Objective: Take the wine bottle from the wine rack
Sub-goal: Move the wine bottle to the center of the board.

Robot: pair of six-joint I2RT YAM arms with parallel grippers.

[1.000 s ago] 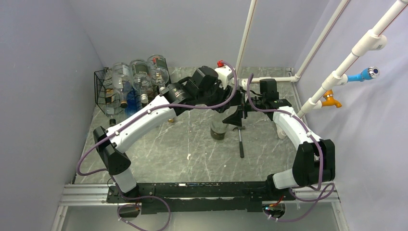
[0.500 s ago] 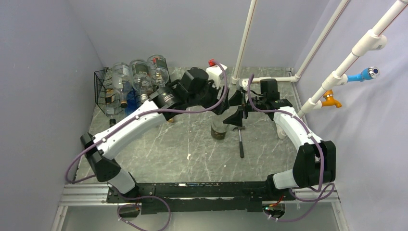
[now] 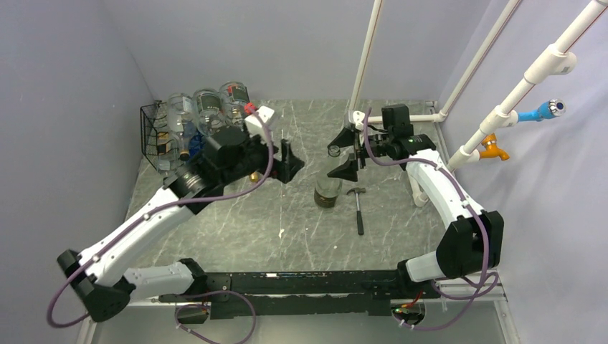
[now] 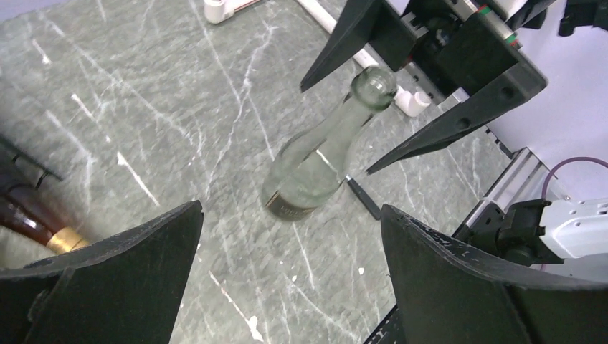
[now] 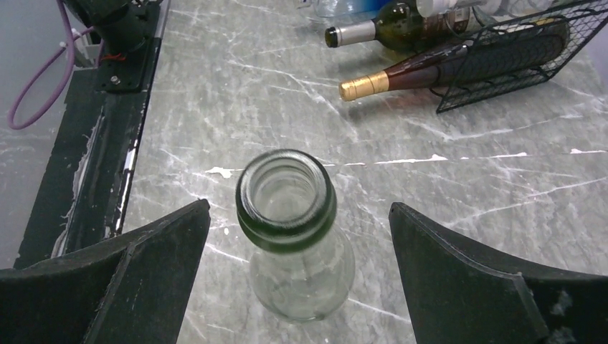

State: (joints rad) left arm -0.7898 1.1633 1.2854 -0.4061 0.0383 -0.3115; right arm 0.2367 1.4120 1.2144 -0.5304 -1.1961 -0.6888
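While a hammer (image 3: 358, 209) is lying flat on the near-centre of the marble-patterned table (image 3: 236, 229), the wine bottle (image 3: 328, 192), clear glass, is standing upright just left of it, well apart from the rack. Right gripper (image 3: 343, 152): fingers are spreading wide on either side of the bottle's neck, not touching the glass. Left gripper (image 3: 290, 160): hovering left of the bottle, fingers gaping wide, holding nothing. Wine rack (image 3: 152, 136): sitting far left, other bottles (image 3: 208, 111) lying in it.

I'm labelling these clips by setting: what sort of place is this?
Likely a robot lab test cell: blank grey walls, a marble-look table, a white pipe frame, and a wine rack staged with bottles.
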